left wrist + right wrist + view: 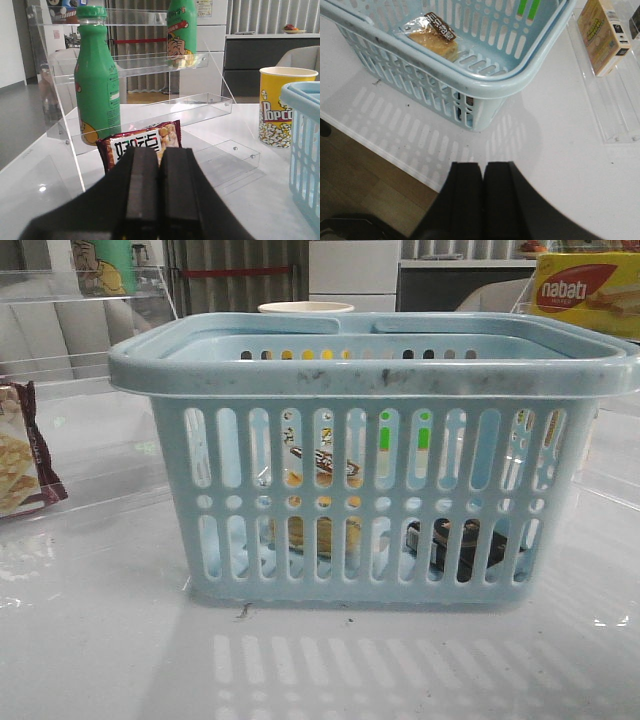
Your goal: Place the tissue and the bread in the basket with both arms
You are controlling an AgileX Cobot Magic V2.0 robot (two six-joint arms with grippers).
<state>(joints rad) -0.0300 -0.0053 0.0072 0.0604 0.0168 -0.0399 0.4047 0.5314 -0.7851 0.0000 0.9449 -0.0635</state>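
Observation:
The light-blue basket (370, 375) stands mid-table. Through its slotted front wall I see the bread (322, 536) lying on the floor at the left and the dark tissue (462, 546) on the floor at the right. In the right wrist view the bread (433, 37) lies inside the basket (485, 82), label band up. My right gripper (482, 165) is shut and empty, over the table outside the basket's near corner. My left gripper (160, 150) is shut and empty, away from the basket (304, 145), pointing at a snack bag. Neither gripper shows in the front view.
A maroon-edged snack bag (144, 141) and a green bottle (97, 85) stand at a clear acrylic shelf (150, 62). A yellow popcorn cup (281, 107) stands beside the basket. A yellow box (604, 33) rests on another acrylic rack. The table's edge (380, 150) runs close by.

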